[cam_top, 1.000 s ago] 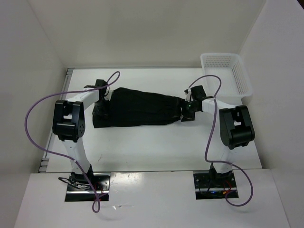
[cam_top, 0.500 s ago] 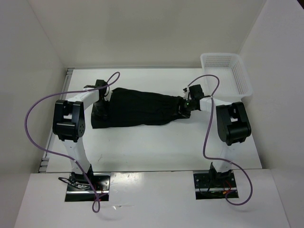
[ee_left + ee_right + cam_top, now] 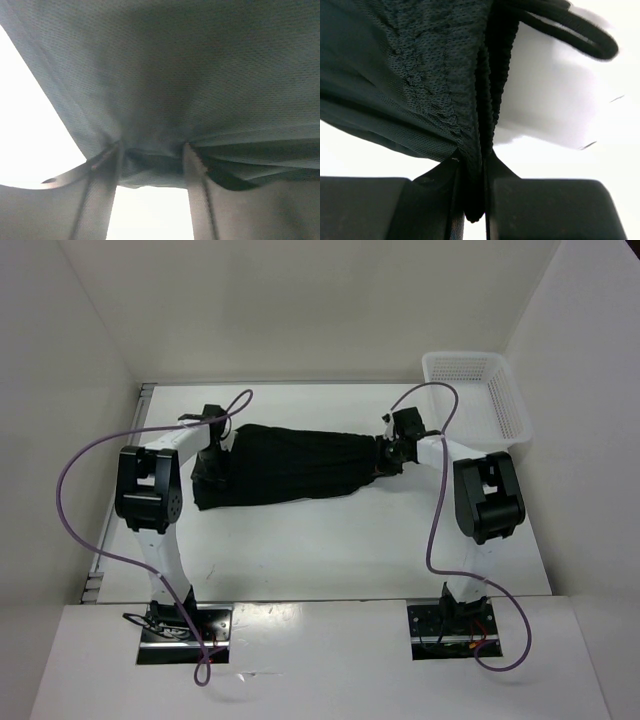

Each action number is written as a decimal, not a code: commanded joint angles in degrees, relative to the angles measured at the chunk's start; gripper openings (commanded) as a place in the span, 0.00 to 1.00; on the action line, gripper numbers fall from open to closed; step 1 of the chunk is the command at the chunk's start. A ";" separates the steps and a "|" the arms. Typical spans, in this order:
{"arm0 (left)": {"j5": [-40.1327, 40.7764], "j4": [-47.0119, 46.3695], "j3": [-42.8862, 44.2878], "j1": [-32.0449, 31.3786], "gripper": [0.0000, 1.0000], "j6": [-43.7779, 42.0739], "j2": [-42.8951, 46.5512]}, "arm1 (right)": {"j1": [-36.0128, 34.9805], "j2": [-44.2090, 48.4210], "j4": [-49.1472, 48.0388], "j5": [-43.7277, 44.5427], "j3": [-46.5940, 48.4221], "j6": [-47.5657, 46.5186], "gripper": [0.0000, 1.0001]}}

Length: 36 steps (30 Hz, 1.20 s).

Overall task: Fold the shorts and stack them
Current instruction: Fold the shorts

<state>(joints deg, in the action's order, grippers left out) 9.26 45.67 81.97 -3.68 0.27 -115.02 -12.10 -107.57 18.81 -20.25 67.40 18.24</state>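
The black shorts [image 3: 290,465] lie stretched left to right across the table between both arms. My left gripper [image 3: 212,462] is at their left end; in the left wrist view its jaws [image 3: 150,150] stand apart, with the hem of the shorts [image 3: 175,75] bunched between the fingertips [image 3: 192,165]. At the right end my right gripper [image 3: 385,458] holds the gathered waistband. In the right wrist view this gripper [image 3: 472,165] is shut on the ribbed edge of the shorts [image 3: 410,75]. A drawstring loop [image 3: 580,32] hangs free beyond it.
A white mesh basket [image 3: 478,390] stands at the back right corner, just behind my right arm. White walls close in the table at the back and on both sides. Purple cables arc over both arms.
My right gripper has moved back onto the waistband and closed on it. The left jaws have widened a little. The shorts' right end has shifted slightly toward the back.
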 commanded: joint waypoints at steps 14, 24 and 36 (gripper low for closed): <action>-15.67 3.29 13.29 1.31 0.97 -0.27 -5.29 | 0.06 8.69 9.22 20.23 13.28 -26.75 0.00; -20.50 2.05 25.94 -1.58 0.98 -0.27 -17.25 | 0.06 7.64 12.04 34.56 19.53 -32.56 0.00; -24.37 5.83 41.95 -9.15 0.63 -0.27 -29.72 | -9.16 4.57 11.86 40.47 30.68 -38.81 0.00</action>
<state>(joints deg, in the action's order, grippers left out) -11.35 48.49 123.00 -13.43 0.21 -139.85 -15.79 -102.89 32.25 17.69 93.19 -18.48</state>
